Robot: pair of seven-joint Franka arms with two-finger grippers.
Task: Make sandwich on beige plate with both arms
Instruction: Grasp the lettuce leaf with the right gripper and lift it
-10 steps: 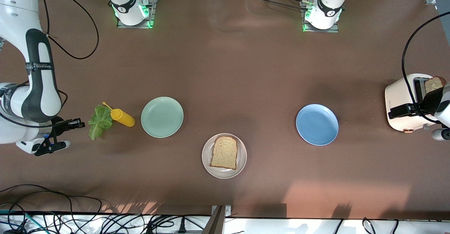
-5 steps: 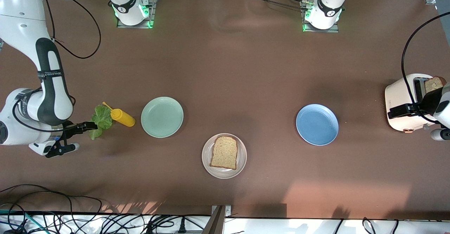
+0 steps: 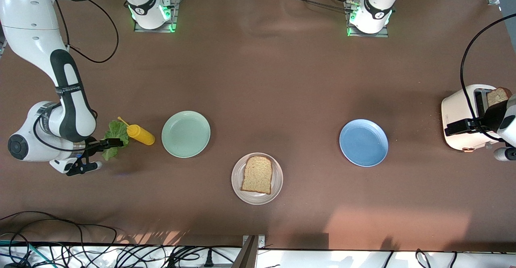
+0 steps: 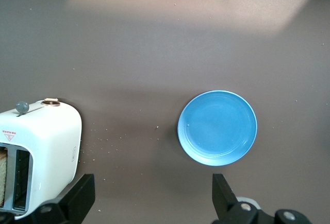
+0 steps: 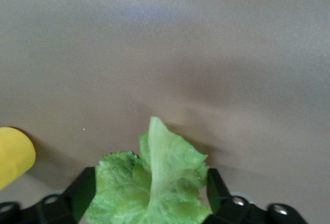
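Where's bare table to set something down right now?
Open brown tabletop between the round mint-green plate and round blue plate. Crowded where the right gripper straddles the green lettuce leaf beside the yellow squeeze bottle.

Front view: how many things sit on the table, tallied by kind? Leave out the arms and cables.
Plates: 3, namely the beige plate, the mint-green plate and the blue plate
Bread slices: 2, one on the beige plate, one in the toaster
Lettuce leaf: 1
Yellow squeeze bottle: 1
Toaster: 1
Total: 8
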